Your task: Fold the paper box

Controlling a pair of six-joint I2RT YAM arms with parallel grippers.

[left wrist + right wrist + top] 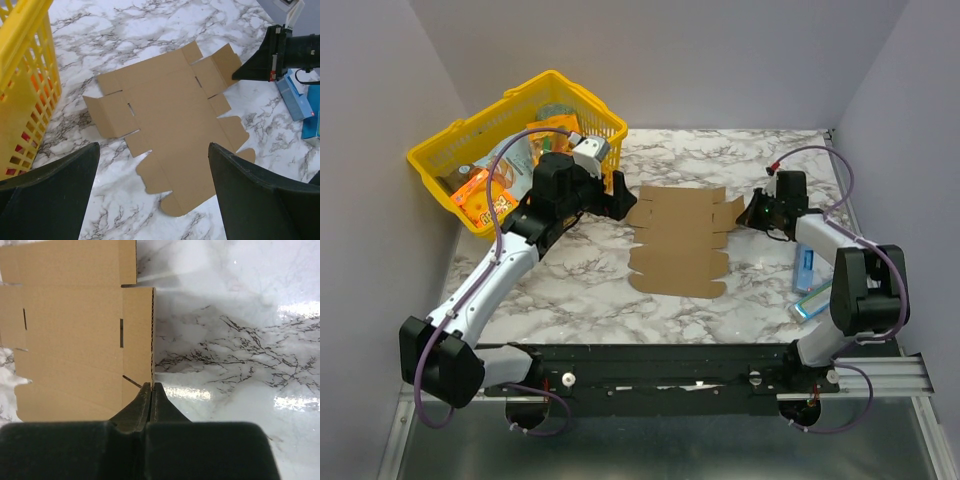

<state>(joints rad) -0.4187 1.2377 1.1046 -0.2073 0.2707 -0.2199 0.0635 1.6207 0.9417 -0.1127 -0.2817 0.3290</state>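
Box (678,240): lying flat and unfolded mid-bench (570,290), just right of yellow basket (450,150). Right claw (151,386): pressing together, tips touching edge of right flap; pinching it or not, cannot tell. Left claw (623,200): standing spread wide, hovering over sheet's left end, gripping nothing.

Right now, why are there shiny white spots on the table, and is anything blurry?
Right wrist view: glare leaves white patches on the table, while the box edge looks sharp. Left wrist view: the fingers of the left tool are close, dark and soft; the box is crisp. Top view: even light, faint shadows.
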